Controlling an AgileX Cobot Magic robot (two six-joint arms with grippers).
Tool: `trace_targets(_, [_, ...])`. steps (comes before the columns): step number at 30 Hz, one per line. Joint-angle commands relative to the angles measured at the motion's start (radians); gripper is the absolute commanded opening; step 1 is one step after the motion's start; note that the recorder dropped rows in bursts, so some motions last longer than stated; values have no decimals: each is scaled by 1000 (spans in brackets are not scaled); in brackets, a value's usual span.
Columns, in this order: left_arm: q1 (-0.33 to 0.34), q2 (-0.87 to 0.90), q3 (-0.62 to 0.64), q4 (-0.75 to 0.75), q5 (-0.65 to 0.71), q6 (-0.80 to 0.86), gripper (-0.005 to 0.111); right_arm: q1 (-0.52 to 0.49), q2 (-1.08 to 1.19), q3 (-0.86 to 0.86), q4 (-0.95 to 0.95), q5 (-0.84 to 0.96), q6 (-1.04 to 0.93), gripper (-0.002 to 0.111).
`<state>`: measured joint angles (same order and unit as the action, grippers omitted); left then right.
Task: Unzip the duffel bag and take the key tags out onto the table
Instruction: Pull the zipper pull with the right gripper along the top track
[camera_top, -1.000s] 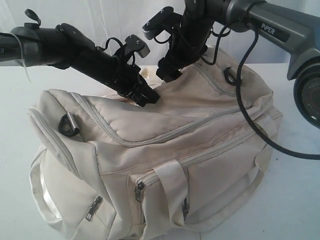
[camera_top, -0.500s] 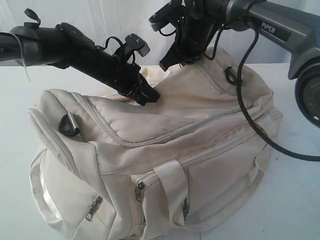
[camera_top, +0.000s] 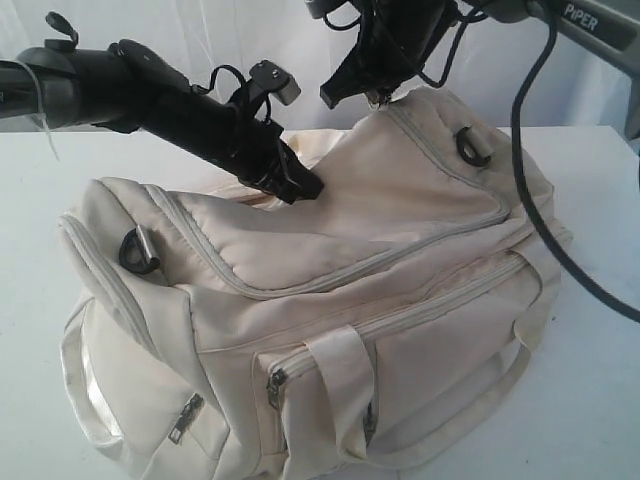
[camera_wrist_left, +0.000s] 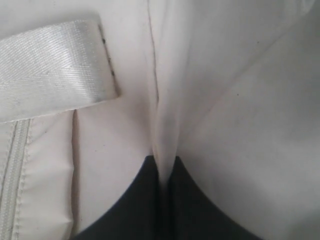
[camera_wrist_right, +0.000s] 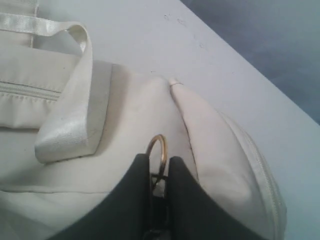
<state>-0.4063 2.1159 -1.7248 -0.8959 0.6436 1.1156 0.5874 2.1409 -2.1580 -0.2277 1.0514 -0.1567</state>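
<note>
The cream duffel bag (camera_top: 380, 300) lies on the white table (camera_top: 600, 400) with its zippers closed. My left gripper (camera_top: 305, 188) presses onto the bag's top panel, shut on a pinched fold of cream fabric (camera_wrist_left: 161, 131). My right gripper (camera_top: 375, 97) hangs over the bag's far top end, shut on a brass-coloured metal ring (camera_wrist_right: 162, 142) that sticks out between its black fingers (camera_wrist_right: 132, 190). The bag's fabric is drawn up toward that gripper. Whether the ring belongs to a zipper I cannot tell. The key tags are out of view.
Black D-rings sit at the bag's left end (camera_top: 135, 250) and far right end (camera_top: 470, 145). A strap handle (camera_top: 340, 390) loops over the front pocket, and another strap (camera_wrist_right: 70, 120) lies beside the right gripper. A black cable (camera_top: 530, 210) hangs across the bag's right side.
The right gripper went from open to shut on the ring and rose, lifting the bag's far end with it. The left gripper kept its grip in place.
</note>
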Motion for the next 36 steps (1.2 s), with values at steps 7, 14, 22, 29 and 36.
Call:
trace_targets(7, [-3, -8, 5, 15, 75, -47, 0, -12, -90, -5, -65, 34, 28, 0])
trace_targets(14, [-3, -8, 5, 33, 54, -68, 0, -12, -94, -5, -65, -26, 28, 0])
trace_targets(22, [-3, -8, 5, 37, 50, -81, 0, -12, -109, -5, -72, 46, 32, 0])
trace_targets(29, [-3, -8, 5, 37, 30, -100, 0, -12, -134, -5, -72, 95, 40, 0])
trace_targets(36, [-3, -8, 5, 37, 23, -112, 0, -12, -137, -5, -72, 141, 40, 0])
